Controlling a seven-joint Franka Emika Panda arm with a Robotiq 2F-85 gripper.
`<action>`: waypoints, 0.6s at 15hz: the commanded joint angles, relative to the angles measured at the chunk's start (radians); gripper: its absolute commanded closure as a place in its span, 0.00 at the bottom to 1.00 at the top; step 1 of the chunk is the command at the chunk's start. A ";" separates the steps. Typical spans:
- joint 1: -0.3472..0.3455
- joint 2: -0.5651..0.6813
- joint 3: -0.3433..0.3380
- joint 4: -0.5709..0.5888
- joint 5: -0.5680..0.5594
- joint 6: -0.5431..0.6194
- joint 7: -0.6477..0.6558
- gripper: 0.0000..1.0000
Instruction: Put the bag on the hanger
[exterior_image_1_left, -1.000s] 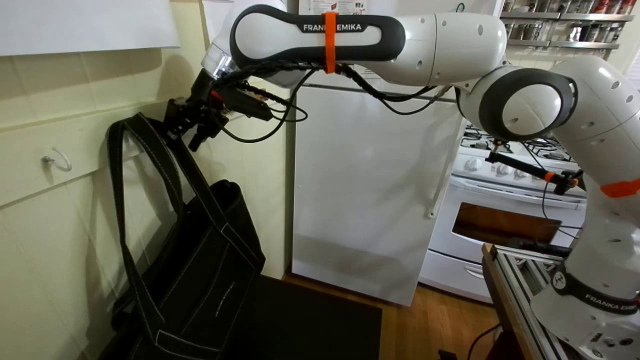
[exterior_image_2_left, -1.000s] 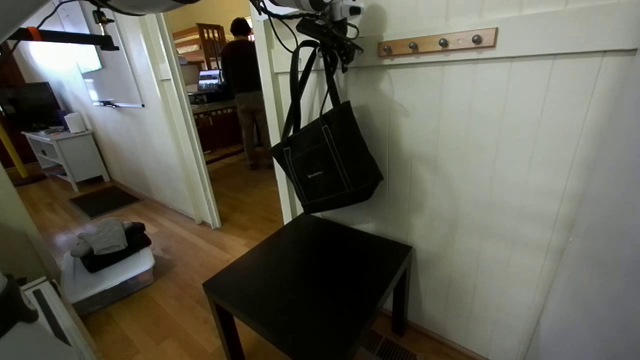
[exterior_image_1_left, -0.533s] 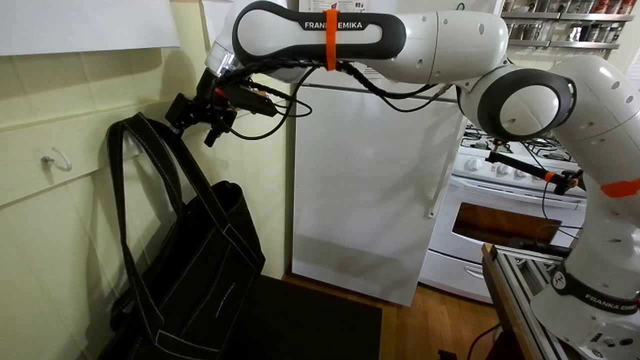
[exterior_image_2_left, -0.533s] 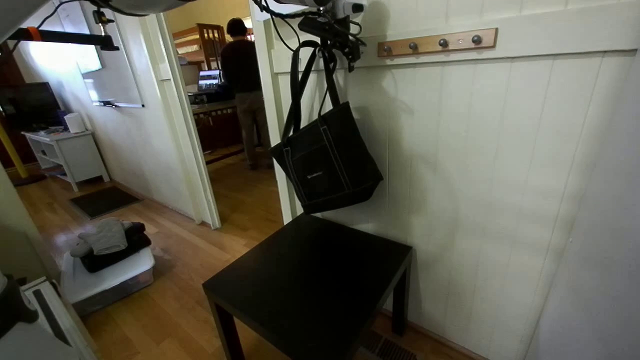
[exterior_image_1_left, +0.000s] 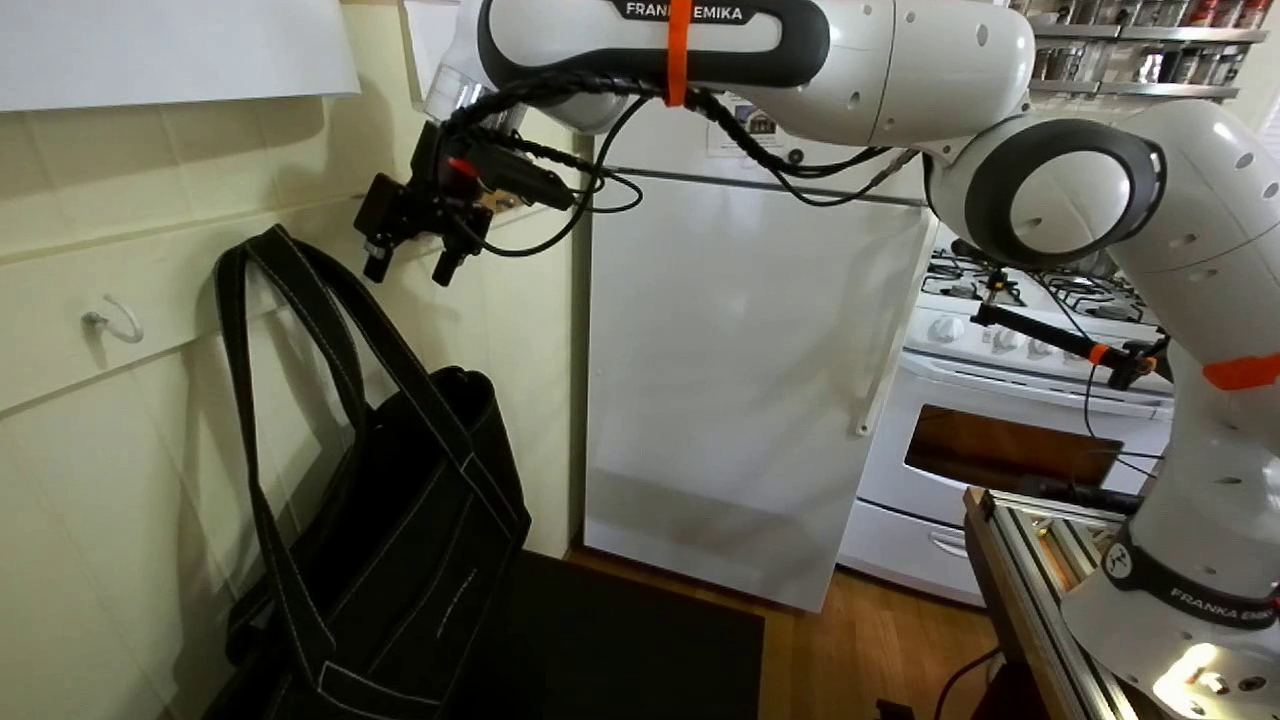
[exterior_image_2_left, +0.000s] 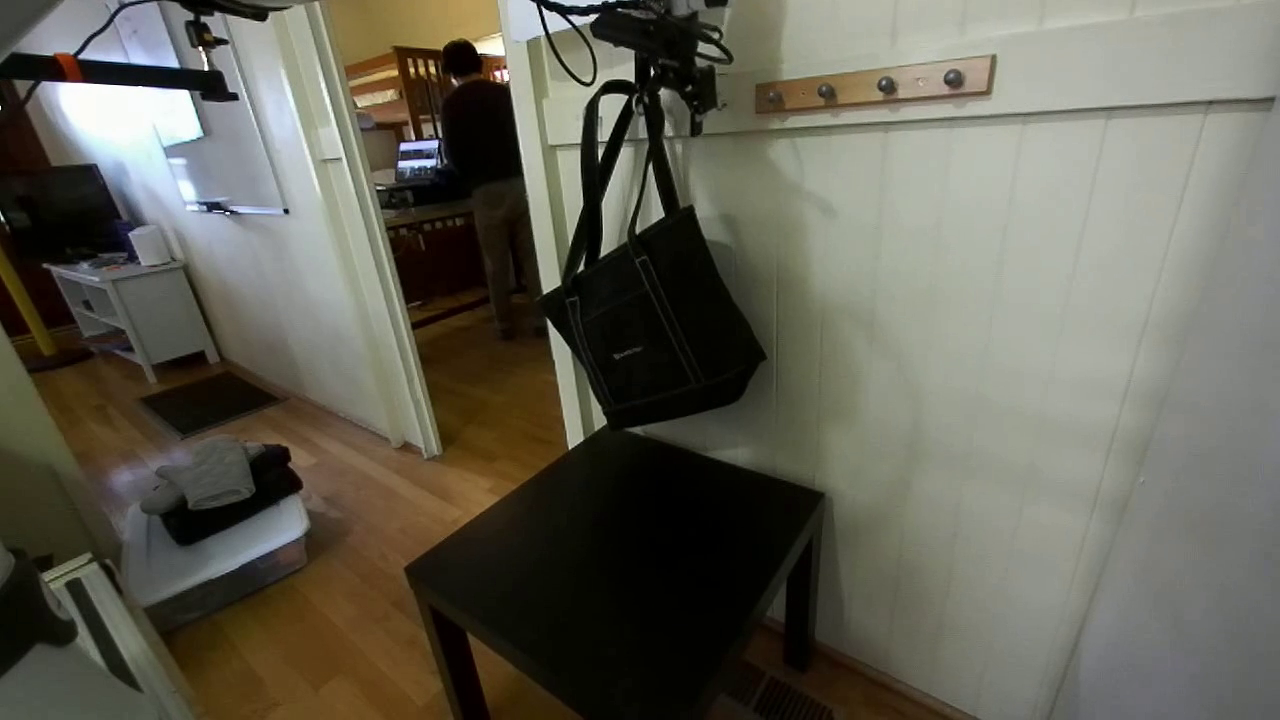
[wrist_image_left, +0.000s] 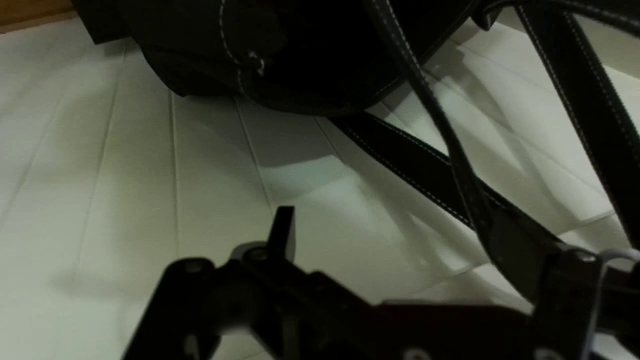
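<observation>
In exterior view: near, facing past claw (exterior_image_1_left: 410, 268) to fridge (exterior_image_1_left: 740, 390). In exterior view: farther, facing wall (exterior_image_2_left: 980, 300) behind claw. Wrist view: at claw, facing bag (wrist_image_left: 280, 55). Both exterior views share claw, bag.

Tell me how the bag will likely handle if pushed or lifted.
The bag looks floppy: its rim curves and its straps bend into loops. It would probably swing when pushed, since it hangs tilted by those straps. Weight is unclear, as any contents are hidden.

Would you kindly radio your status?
Black two-finger gripper open, holding nothing. Soft black tote bag hanging by looped straps. Straps close to gripper; possible snag.
</observation>
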 joint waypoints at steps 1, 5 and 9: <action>-0.018 -0.039 0.012 -0.010 0.011 -0.096 -0.027 0.00; -0.027 -0.095 0.011 -0.042 0.005 -0.204 -0.058 0.00; -0.027 -0.159 0.010 -0.090 -0.002 -0.268 -0.103 0.00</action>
